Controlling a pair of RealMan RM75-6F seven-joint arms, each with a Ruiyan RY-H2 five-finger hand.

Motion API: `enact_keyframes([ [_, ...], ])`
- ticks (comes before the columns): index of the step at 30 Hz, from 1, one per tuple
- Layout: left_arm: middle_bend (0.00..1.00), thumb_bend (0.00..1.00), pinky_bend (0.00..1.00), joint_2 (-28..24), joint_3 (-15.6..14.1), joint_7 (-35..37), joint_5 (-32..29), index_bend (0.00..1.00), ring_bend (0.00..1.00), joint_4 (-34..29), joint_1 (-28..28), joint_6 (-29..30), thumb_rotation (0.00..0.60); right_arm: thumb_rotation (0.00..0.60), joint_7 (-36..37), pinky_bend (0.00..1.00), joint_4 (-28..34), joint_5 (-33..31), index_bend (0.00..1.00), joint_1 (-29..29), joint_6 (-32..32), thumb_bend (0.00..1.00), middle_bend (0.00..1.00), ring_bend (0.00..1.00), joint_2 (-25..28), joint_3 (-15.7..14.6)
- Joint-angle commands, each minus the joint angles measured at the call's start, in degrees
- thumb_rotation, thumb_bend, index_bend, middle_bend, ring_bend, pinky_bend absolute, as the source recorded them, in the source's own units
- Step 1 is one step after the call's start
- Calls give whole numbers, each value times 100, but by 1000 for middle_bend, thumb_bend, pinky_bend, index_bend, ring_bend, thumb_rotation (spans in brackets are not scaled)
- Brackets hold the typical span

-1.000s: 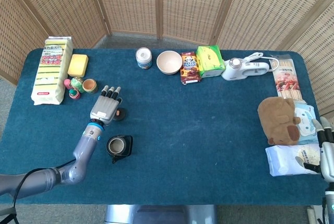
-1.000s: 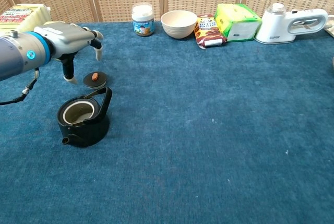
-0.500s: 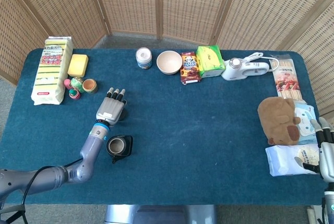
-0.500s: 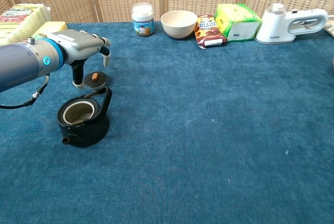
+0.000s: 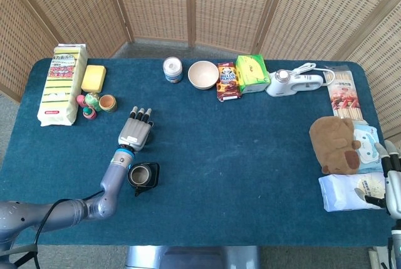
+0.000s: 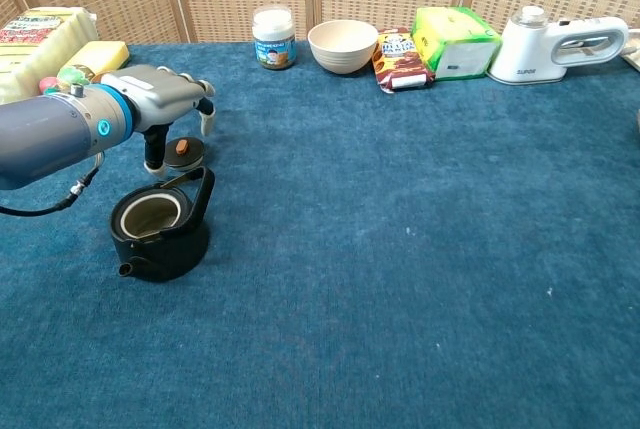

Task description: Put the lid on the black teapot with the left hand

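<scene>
The black teapot (image 5: pixel 143 177) (image 6: pixel 160 224) stands uncovered near the table's front left, its handle raised. Its flat black lid (image 6: pixel 184 151) with an orange knob lies on the cloth just behind it. My left hand (image 5: pixel 135 132) (image 6: pixel 160 94) hovers over the lid with fingers spread and pointing down, the thumb (image 6: pixel 153 154) reaching to the cloth at the lid's left edge. It holds nothing. In the head view the hand hides the lid. My right hand (image 5: pixel 391 178) rests at the far right table edge, fingers extended and empty.
At the back left are a sponge pack (image 5: pixel 61 83), a yellow sponge (image 5: pixel 94 78) and small coloured cups (image 5: pixel 95 102). A jar (image 5: pixel 172 69), bowl (image 5: pixel 203 74), snack box (image 5: pixel 228 81), green box (image 5: pixel 252 73) and white appliance (image 5: pixel 294 83) line the back. A plush toy (image 5: pixel 336 143) sits right.
My left hand has slid right and slightly lower, coming over the lid, with its thumb now at the lid's edge. The teapot, lid and right hand have stayed put.
</scene>
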State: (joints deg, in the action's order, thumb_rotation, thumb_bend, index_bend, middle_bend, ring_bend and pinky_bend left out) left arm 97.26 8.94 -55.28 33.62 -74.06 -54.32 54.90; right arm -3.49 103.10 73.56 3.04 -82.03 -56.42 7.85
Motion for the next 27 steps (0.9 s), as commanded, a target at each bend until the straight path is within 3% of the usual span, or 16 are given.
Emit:
enact_keyframes([
  [1, 0, 137, 0, 22, -32, -38, -30, 306, 0, 25, -20, 29, 600, 600, 59, 0, -23, 28, 6, 7, 16, 162, 0, 0, 9, -5],
  [17, 0, 247, 0, 162, -85, -195, -254, 309, 0, 158, -109, 161, 600, 600, 154, 0, -66, 110, 10, 9, -10, 161, 0, 0, 3, -25],
  [27, 0, 292, 0, 185, -122, -230, -243, 380, 0, 152, -106, 267, 600, 600, 188, 0, -75, 128, 11, 2, -34, 161, 0, 0, 12, -29],
])
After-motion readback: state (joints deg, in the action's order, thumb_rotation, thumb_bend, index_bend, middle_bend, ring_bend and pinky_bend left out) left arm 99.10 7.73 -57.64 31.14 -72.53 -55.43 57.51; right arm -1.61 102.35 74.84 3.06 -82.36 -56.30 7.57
